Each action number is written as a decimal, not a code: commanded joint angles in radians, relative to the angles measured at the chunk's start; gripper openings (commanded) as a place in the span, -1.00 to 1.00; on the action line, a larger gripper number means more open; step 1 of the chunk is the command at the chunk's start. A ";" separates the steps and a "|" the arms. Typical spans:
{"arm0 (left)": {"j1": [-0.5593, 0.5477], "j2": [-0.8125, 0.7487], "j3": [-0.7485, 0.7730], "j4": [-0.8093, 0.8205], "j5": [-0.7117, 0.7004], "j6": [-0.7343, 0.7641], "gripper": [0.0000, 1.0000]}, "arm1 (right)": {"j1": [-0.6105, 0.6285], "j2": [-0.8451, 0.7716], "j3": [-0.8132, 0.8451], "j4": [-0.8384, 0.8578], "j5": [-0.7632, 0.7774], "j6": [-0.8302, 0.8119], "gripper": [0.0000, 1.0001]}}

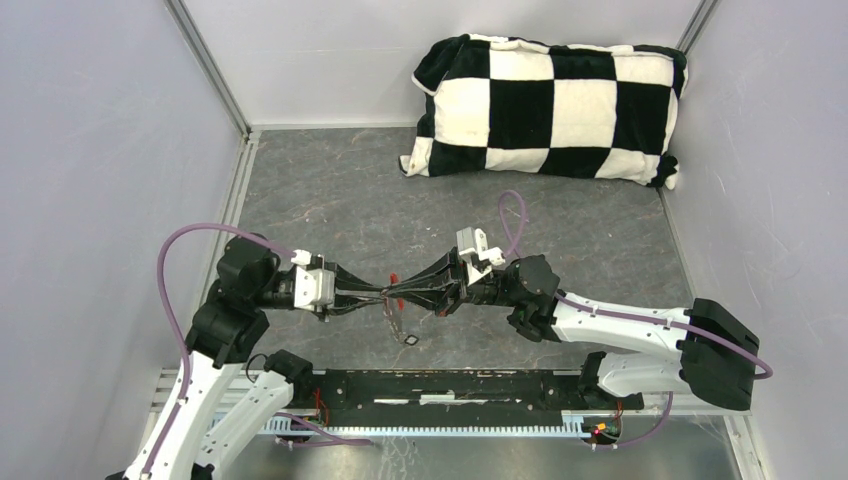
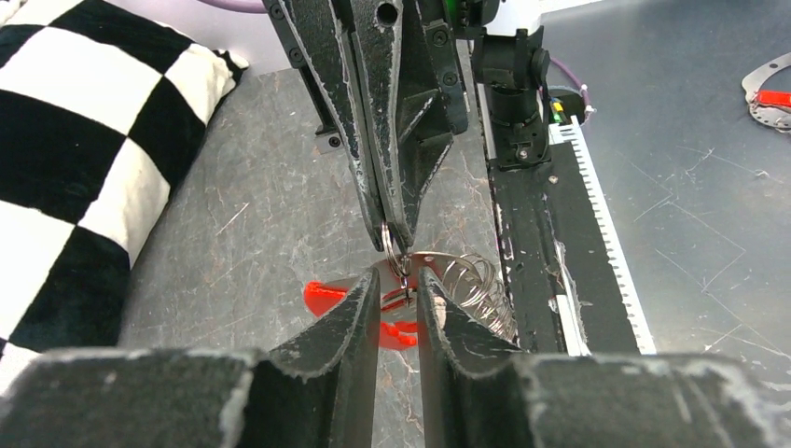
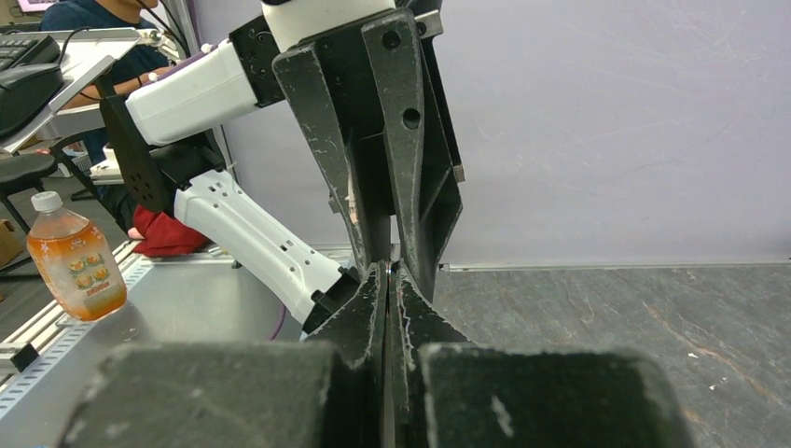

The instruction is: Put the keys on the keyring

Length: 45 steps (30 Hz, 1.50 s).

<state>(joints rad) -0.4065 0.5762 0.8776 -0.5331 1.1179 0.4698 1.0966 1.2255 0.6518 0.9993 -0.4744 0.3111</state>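
Both arms stretch in high over the table (image 1: 320, 200), forearms aimed at each other, and they meet nose to nose in the centre of the overhead frame. The left gripper (image 1: 383, 293) points right and the right gripper (image 1: 399, 291) points left, tips all but touching. Between them sits the keyring (image 1: 391, 283), held up off the surface.

In the left wrist view, the right gripper hangs in from the top of the frame, jaws pinched tight on one of the silver rings (image 2: 474, 280), which coil off to the right of centre. The red fob (image 2: 326, 297) shows behind, lower centre. The left jaws stand a narrow gap apart at the bottom, with ring and fob in that gap. Whether the pads press on anything, I cannot tell.

Overhead, a thin chain runs down from the fingertips to a small dark key (image 1: 411, 340), lower centre, too small to read clearly. The checkered pillow (image 1: 550, 105) sits upper right, well apart.
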 commanded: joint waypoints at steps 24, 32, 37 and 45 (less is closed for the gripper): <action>-0.002 0.056 0.000 -0.008 0.006 -0.077 -0.96 | -0.014 -0.059 0.183 -0.371 -0.041 -0.167 -0.23; -0.002 0.093 0.035 -0.144 -0.033 0.100 -0.96 | -0.030 0.026 0.588 -1.178 -0.128 -0.483 0.00; -0.003 0.097 0.044 -0.162 -0.038 0.135 -0.96 | -0.032 0.093 0.743 -1.401 -0.148 -0.569 -0.07; -0.002 0.088 0.047 -0.163 -0.037 0.148 -0.96 | -0.031 0.159 0.810 -1.476 -0.180 -0.593 -0.19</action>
<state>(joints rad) -0.4061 0.6750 0.8753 -0.7090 1.0744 0.5701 1.0702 1.3716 1.4105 -0.4015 -0.6197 -0.2440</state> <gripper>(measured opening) 0.040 0.417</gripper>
